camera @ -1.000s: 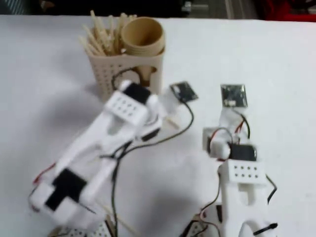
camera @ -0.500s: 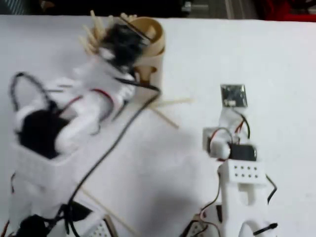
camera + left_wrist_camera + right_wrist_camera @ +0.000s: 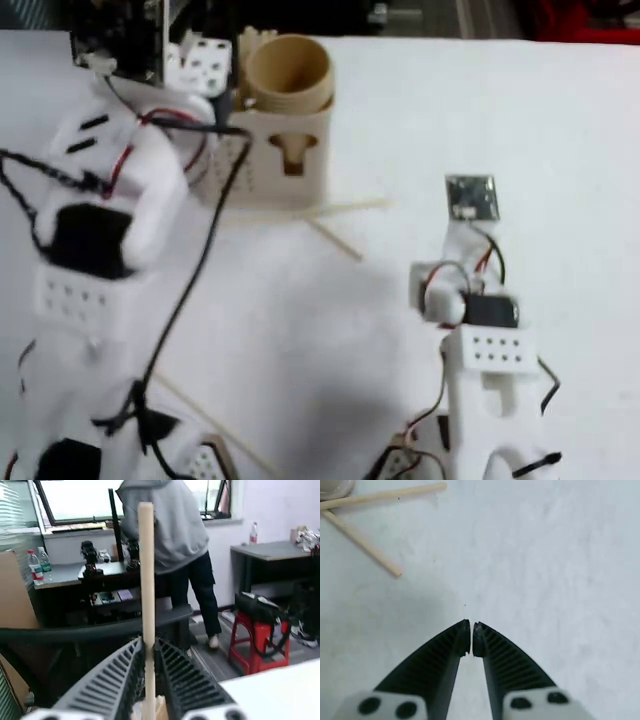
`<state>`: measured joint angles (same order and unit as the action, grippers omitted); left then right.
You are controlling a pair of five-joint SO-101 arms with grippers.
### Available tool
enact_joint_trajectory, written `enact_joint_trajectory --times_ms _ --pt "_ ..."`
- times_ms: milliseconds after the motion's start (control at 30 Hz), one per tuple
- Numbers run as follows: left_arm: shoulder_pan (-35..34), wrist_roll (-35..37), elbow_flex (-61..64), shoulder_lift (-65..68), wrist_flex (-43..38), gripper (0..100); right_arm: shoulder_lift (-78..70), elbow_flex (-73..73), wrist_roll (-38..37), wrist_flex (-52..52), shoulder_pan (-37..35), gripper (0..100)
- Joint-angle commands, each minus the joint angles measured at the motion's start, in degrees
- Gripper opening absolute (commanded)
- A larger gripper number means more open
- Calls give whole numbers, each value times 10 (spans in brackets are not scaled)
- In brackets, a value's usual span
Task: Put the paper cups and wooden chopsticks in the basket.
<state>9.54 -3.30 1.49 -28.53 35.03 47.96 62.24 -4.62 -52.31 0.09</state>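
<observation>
The left arm (image 3: 95, 230) stands raised on the left of the tabletop (image 3: 520, 110), its wrist up beside the back left corner of the white perforated basket (image 3: 300, 175). In the left wrist view, the left jaws are closed on a wooden chopstick (image 3: 146, 575), which stands upright between them and sticks out well past their tips. A stack of paper cups (image 3: 288, 72) sits in the basket's right side with its mouth open to the high view. Just left of it, a few pale sticks (image 3: 250, 40) poke up above the rim; they are probably more chopsticks, though the arm hides most of them. Two loose chopsticks lie on the tabletop just in front of the basket. One (image 3: 350, 206) lies level along its front edge and the other (image 3: 335, 241) slants away from it, and the slanting one's back end meets the level one near its middle, close to the basket's front wall. Another chopstick (image 3: 215, 430) lies slantwise on the near left, beside the left arm's base. The right arm (image 3: 485, 350) lies low on the right side, pointing away toward the back. The right jaws are closed on nothing, tips together just above bare tabletop, with the same two loose chopsticks (image 3: 385, 495) (image 3: 362, 545) a little ahead of them.
</observation>
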Motion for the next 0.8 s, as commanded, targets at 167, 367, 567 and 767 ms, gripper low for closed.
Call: enact_joint_trajectory --times_ms 167,367,567,767 --pt "-47 8 155 -8 -224 23 8 -4 7 21 4 28" --pt "-76 8 166 57 -234 27 8 -4 7 22 3 28" --pt "-72 8 137 29 -137 147 8 -4 7 22 2 28" --pt "-76 7 70 -20 12 162 8 -4 3 20 0 28"
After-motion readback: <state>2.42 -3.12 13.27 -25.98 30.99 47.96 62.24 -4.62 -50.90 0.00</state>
